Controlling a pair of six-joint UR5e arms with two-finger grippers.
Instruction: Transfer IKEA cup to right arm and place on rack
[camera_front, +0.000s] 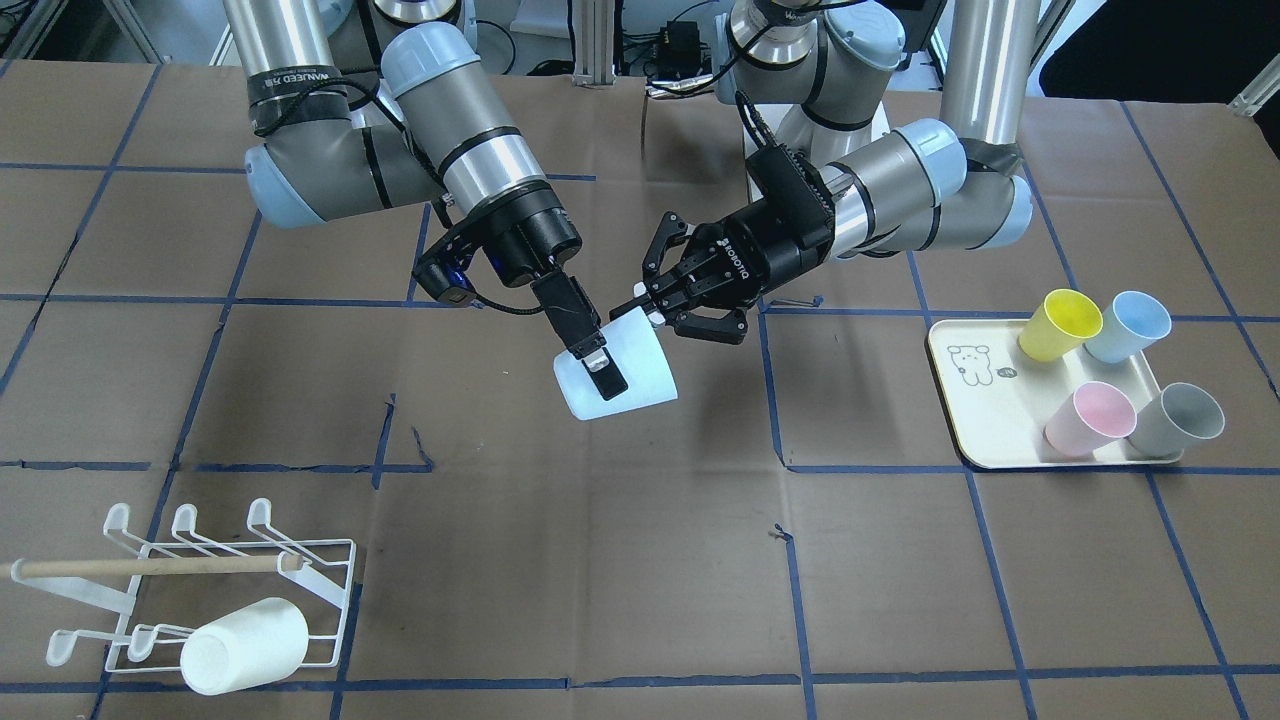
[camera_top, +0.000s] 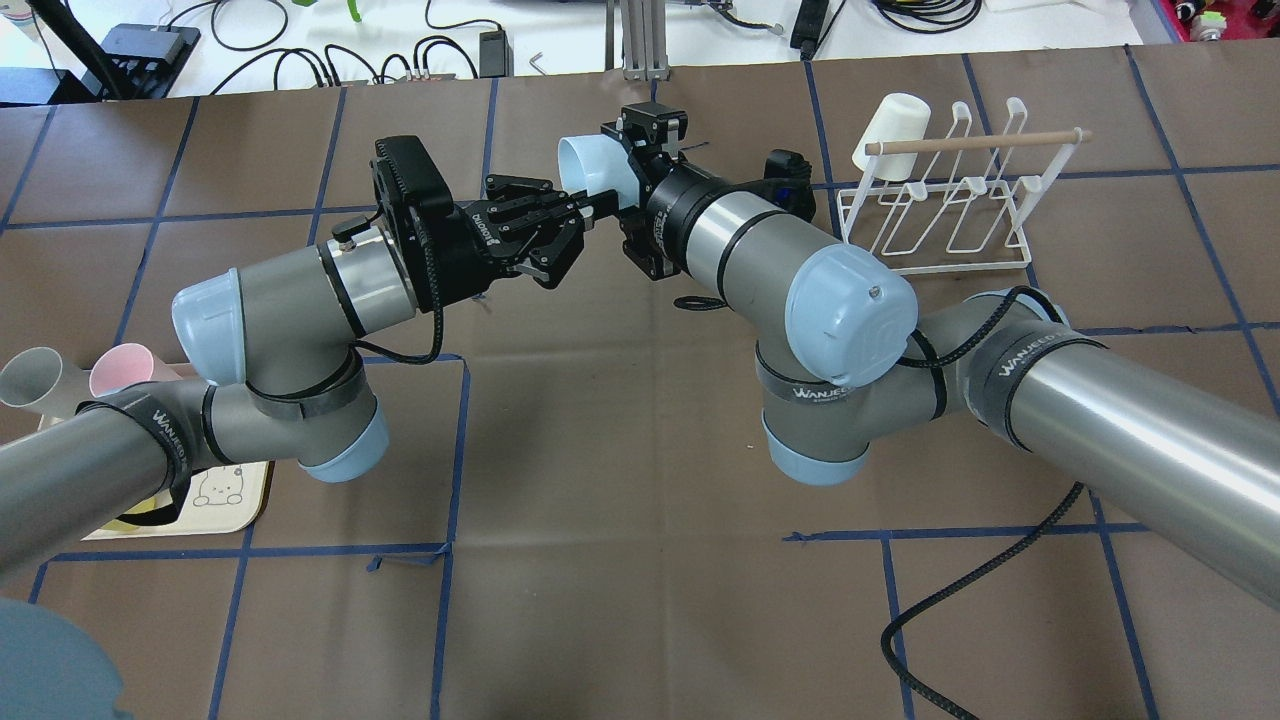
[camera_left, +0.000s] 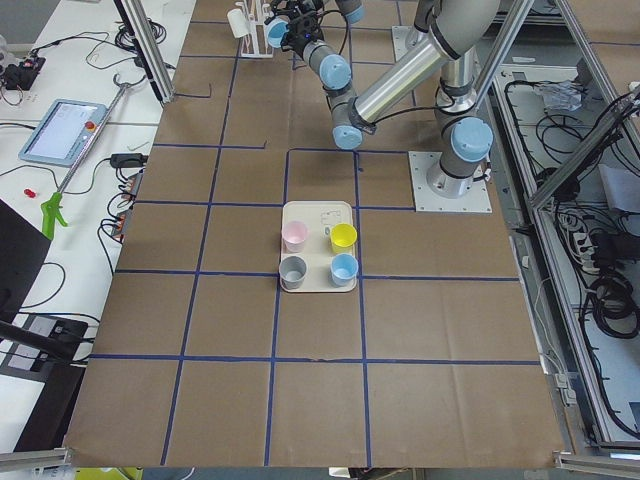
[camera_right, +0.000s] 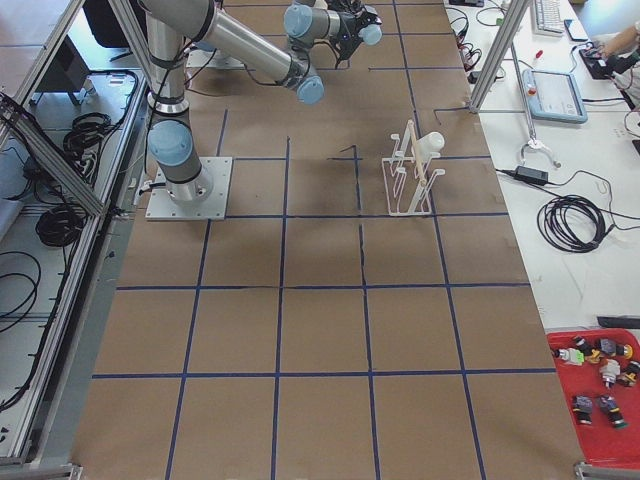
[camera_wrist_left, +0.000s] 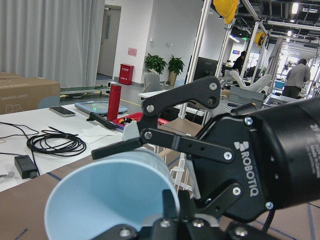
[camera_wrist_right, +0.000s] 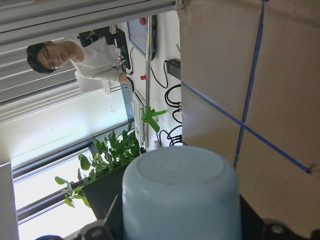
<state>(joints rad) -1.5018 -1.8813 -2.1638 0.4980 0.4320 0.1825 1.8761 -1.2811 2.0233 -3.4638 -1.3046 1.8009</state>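
The pale blue cup (camera_front: 645, 365) hangs tilted in the air over the middle of the table (camera_front: 600, 560), well apart from the rack (camera_front: 150, 567). The right gripper (camera_front: 612, 380) clamps its wall and the left gripper (camera_front: 648, 305) pinches its rim. A white cup (camera_front: 245, 645) sits on the rack.

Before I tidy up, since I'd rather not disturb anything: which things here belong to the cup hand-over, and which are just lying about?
In the job: held cup, left arm, right arm, rack.
Lying about: tray, yellow cup, blue cup, pink cup, grey cup, white cup on the rack.
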